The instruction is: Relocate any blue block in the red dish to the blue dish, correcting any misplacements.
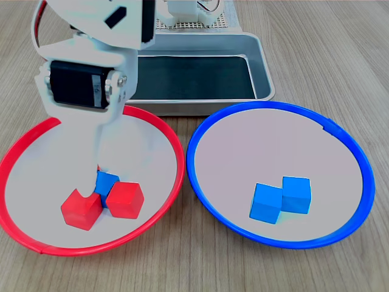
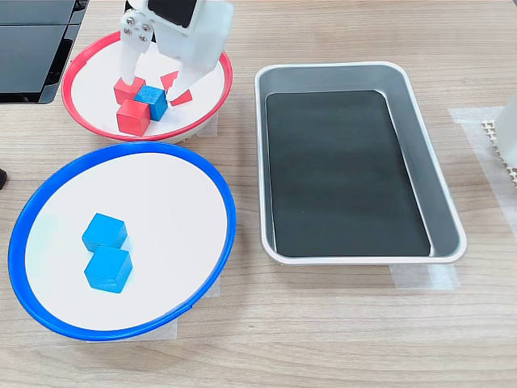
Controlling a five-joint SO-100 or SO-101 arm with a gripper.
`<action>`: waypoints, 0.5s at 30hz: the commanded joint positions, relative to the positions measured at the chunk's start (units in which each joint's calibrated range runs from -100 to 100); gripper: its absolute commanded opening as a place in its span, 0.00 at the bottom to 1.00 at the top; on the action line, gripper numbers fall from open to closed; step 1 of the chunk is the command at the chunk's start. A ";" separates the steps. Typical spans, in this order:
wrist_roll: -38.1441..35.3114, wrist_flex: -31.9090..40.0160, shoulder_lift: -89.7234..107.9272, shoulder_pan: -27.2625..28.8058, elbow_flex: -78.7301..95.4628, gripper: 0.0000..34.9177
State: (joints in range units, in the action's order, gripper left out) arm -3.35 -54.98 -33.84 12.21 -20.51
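Observation:
The blue block lies in the red dish, wedged among red cubes. My gripper hangs open just above it. In the second exterior view one white finger stands on each side of the block, neither seen touching it. In the first exterior view one finger comes down right behind the block. The blue dish holds two more blue cubes side by side.
A rectangular metal tray with a dark liner sits beside both dishes. A third red cube is partly hidden behind a finger. Dark flat panels lie at the second exterior view's top left. The arm's base stands behind the tray.

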 commanded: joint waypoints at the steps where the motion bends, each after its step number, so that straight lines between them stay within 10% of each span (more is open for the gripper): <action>1: 0.29 0.54 0.45 -0.12 -2.39 0.39; 15: 0.73 1.03 -0.48 -1.53 -1.75 0.39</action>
State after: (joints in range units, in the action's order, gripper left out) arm -2.76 -54.57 -34.61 11.33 -20.51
